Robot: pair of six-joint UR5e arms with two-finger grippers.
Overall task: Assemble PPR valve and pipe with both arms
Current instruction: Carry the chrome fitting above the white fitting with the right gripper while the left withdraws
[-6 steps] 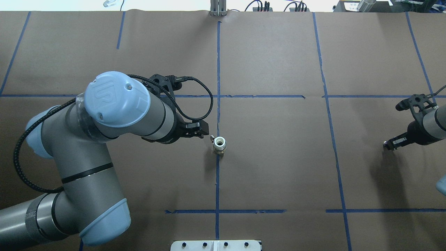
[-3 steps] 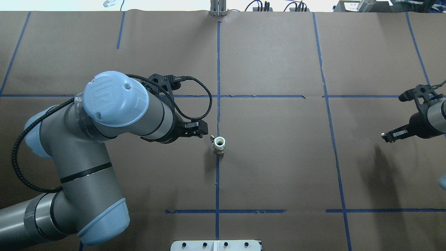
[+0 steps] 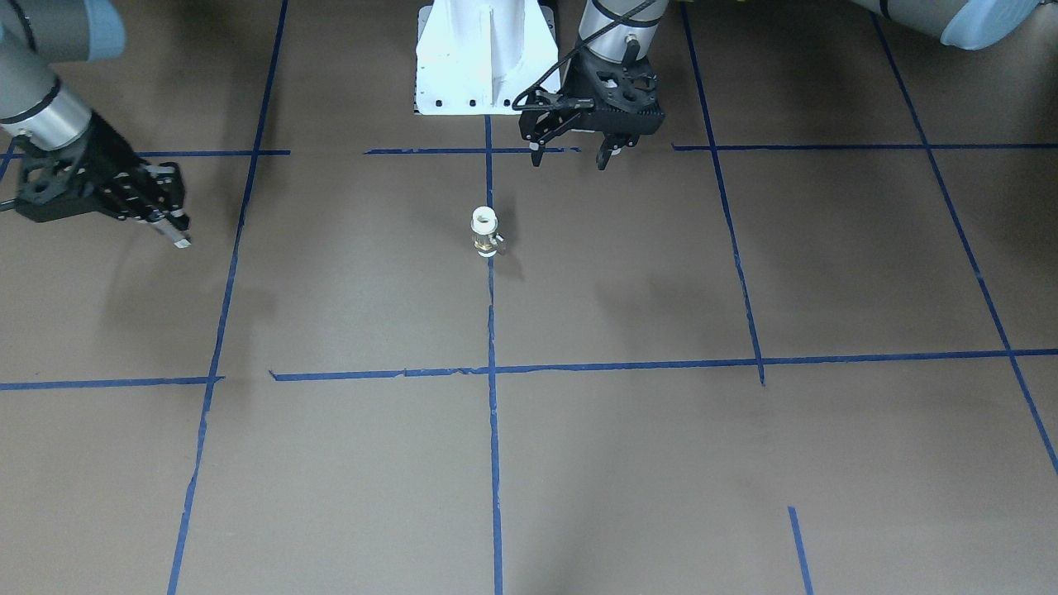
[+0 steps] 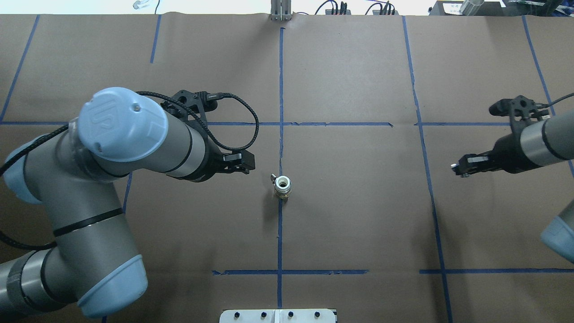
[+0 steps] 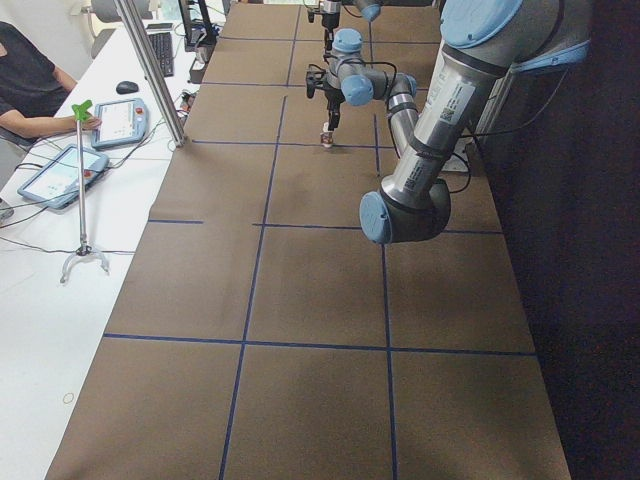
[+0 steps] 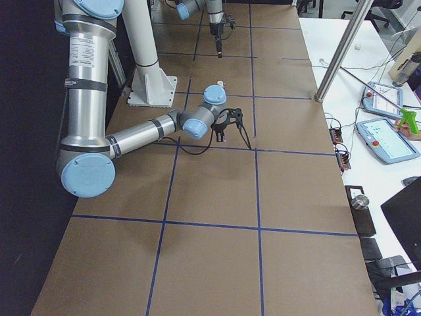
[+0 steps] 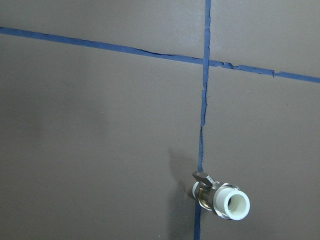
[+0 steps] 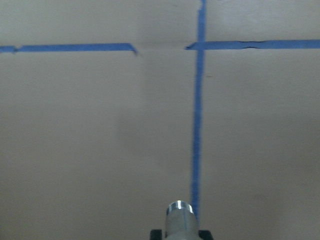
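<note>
The PPR valve [image 4: 282, 185], brass middle with white ends and a small silver handle, stands upright on the blue centre line; it also shows in the front view [image 3: 484, 231] and the left wrist view [image 7: 222, 197]. My left gripper [image 4: 246, 163] is open and empty, left of the valve and apart from it; in the front view [image 3: 569, 157] its jaws are spread. My right gripper [image 4: 459, 168] is shut on the silver pipe [image 4: 454, 167], held upright above the table at the right. The pipe's end shows in the right wrist view [image 8: 178, 217].
Brown paper with blue tape lines [image 4: 280, 89] covers the table. The white pedestal [image 3: 483, 58] stands at the robot's edge. Tablets [image 5: 125, 120] and a metal post [image 5: 150, 70] are on the operators' side, where a person sits.
My left arm has shifted only slightly to the left. My right gripper has moved left toward the centre with the pipe in it. The valve has not moved.
</note>
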